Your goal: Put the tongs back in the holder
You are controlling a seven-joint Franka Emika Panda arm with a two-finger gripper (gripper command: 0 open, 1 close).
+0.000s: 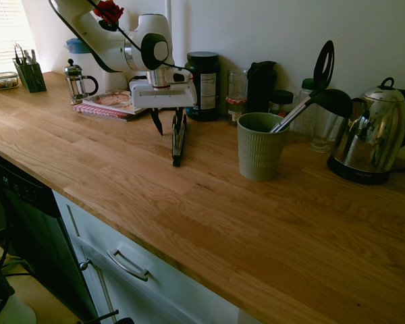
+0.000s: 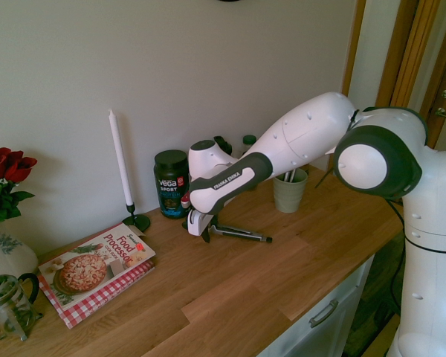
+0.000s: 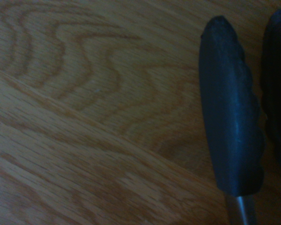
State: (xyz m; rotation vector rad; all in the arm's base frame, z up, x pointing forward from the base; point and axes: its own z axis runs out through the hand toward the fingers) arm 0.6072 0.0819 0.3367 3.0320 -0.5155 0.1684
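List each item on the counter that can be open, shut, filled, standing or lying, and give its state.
Tongs: lying on the counter, arms slightly apart
Gripper: open, around the tongs' end
Green cup: upright, holding utensils
Vega tub: upright, lid on
Kettle: upright, lid on
Cookbook: closed

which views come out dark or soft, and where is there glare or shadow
wrist view dim and soft, dark tongs tips short on detail; first exterior view bright at the window blinds, shiny highlights on the metal kettle; second exterior view more evenly lit, soft shadow on the wall beside the white candle
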